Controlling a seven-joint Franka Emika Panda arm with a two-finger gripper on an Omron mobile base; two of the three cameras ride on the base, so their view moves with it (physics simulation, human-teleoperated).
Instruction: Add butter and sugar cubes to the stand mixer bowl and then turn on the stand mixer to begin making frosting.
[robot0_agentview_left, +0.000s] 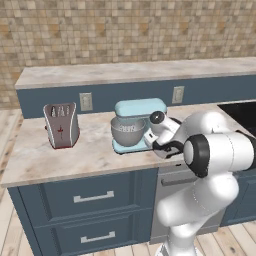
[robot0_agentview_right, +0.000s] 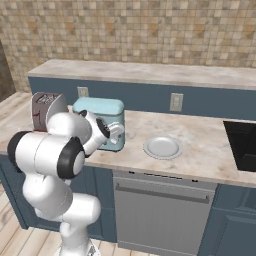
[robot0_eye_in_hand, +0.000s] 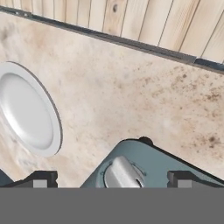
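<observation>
We see the jaws standing wide apart and holding nothing, hanging just above the stand mixer (robot0_eye_in_hand: 144, 164) base and its silver knob (robot0_eye_in_hand: 123, 174). A white plate (robot0_eye_in_hand: 27, 114) lies on the bench (robot0_eye_in_hand: 131, 96) nearby.

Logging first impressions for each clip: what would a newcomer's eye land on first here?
The light blue stand mixer with its grey metal bowl, mid-counter. The open gripper hangs over the mixer's silver dial. A white plate lies to the mixer's right, a grey toaster to its left.

Your arm (robot0_agentview_left: 210, 150) is folded at the elbow and reaching forward, wrist bent downward. The gripper (robot0_eye_in_hand: 111, 178) points down at a slant with jaws spread wide (nothing between the fingertips (robot0_eye_in_hand: 41, 178)).
</observation>
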